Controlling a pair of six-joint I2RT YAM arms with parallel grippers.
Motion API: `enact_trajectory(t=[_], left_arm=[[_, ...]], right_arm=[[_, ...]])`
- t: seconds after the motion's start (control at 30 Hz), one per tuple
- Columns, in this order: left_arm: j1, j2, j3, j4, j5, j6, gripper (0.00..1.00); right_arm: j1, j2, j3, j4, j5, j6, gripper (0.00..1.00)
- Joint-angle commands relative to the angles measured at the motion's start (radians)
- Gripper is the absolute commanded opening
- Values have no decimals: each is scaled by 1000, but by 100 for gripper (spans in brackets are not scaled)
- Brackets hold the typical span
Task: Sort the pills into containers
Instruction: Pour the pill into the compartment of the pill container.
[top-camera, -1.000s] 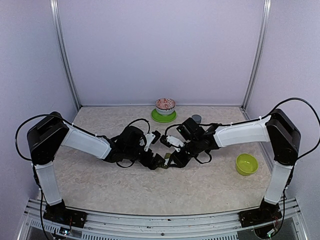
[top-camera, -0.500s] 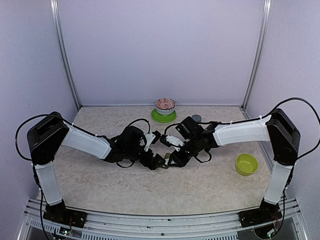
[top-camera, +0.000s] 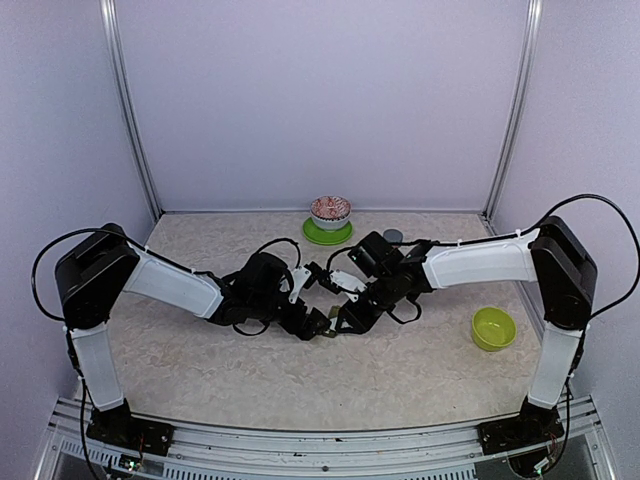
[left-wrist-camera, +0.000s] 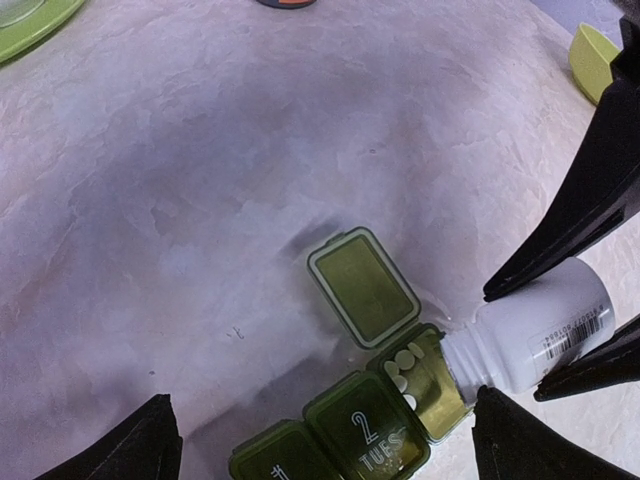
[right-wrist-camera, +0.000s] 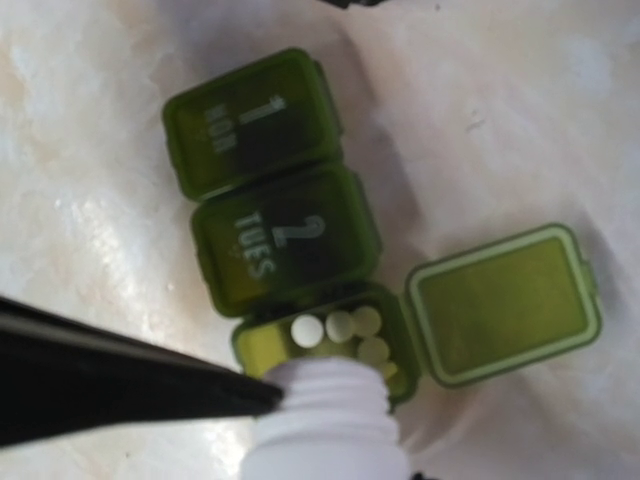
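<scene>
Right claw (left-wrist-camera: 520, 345) grips the pill bottle (right-wrist-camera: 325, 425), open compartment (right-wrist-camera: 262, 350) just below; left claw (left-wrist-camera: 325, 455) gapes wide. Overtipping could scatter pills (right-wrist-camera: 340, 328).

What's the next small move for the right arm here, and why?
Probably tip the bottle back up, away from the open cell. The right pincer holds it mouth-down at that cell, where several pills already lie. Cell 1 and cell 2 are shut, so more pouring would likely just overfill this one.
</scene>
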Motion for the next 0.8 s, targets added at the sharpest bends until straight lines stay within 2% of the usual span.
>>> enact_trajectory(t=[0.0,0.77], left_arm=[[-3,23,28,2,-13,7,99],[-3,25,31,-3,-13,7,99]], right_arm=[[34,5,48,47,-59,-1,24],[38,21,101,-19,-60,2,24]])
